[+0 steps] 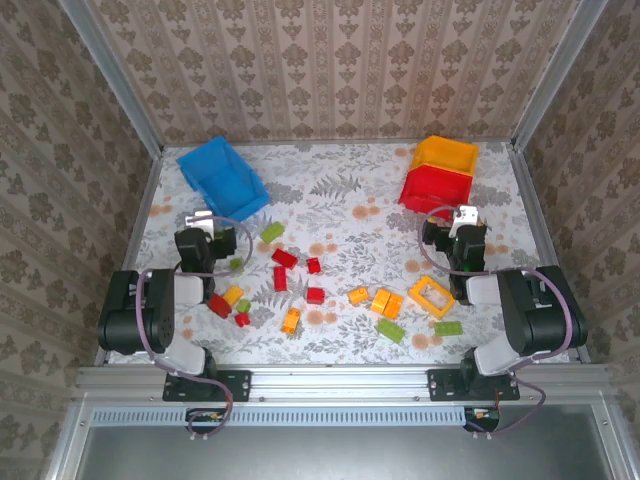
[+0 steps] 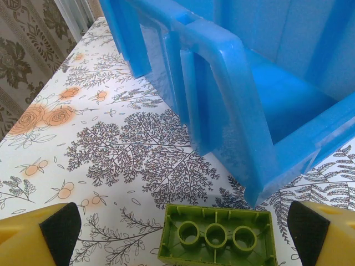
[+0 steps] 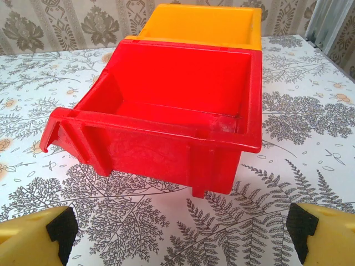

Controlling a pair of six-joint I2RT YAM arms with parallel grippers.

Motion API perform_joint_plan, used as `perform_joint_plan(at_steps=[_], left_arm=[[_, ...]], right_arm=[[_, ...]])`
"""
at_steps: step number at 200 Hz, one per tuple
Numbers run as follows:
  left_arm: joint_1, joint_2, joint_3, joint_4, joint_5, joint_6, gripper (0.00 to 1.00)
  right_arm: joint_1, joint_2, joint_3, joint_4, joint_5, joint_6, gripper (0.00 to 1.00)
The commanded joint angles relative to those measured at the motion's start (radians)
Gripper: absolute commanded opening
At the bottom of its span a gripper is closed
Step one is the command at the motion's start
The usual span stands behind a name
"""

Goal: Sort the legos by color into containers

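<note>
Fingers (image 2: 33, 238) spread, empty, on my left gripper (image 2: 184, 230), right gripper (image 3: 182, 231). Red, green, yellow-orange plastic bricks (image 1: 314, 295) all loose; three open plastic bins (image 3: 166, 149) look empty.

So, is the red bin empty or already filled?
Empty. The right wrist view looks into the red bin and shows its bare floor, nothing inside.

Legos (image 1: 315, 295) lie scattered before a left container (image 1: 222, 178) and two seemingly touching right containers (image 1: 432, 198).
</note>
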Motion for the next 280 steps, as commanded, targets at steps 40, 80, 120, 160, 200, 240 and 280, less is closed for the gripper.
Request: perform_joint_plan(at_steps=[40, 80, 120, 160, 200, 240, 280], left_arm=[[-0.002, -0.004, 0.014, 0.031, -0.007, 0.014, 1.0], [-0.003, -0.004, 0.014, 0.031, -0.008, 0.013, 1.0], [-0.002, -0.004, 0.014, 0.032, -0.008, 0.013, 1.0], [-0.003, -0.008, 0.01, 0.043, -0.008, 0.015, 1.0], [-0.071, -0.26, 0.188, -0.41, -0.166, 0.009, 1.0], [-0.143, -0.415, 0.355, -0.564, -0.271, 0.016, 1.0], [-0.16, -0.41, 0.719, -1.164, -0.404, -0.484, 1.0]], right_arm=[[-0.005, 0.006, 0.017, -0.003, -0.017, -0.015, 1.0], [-0.005, 0.006, 0.018, -0.003, -0.017, -0.015, 1.0], [-0.005, 0.007, 0.017, -0.005, -0.017, -0.015, 1.0], [-0.005, 0.002, 0.014, 0.003, -0.017, -0.016, 1.0], [0.013, -0.265, 0.098, -0.312, 0.096, 0.003, 1.0], [0.041, -0.46, 0.409, -0.651, 0.183, 0.045, 1.0], [0.007, -0.468, 0.749, -1.139, -0.124, 0.458, 1.0]])
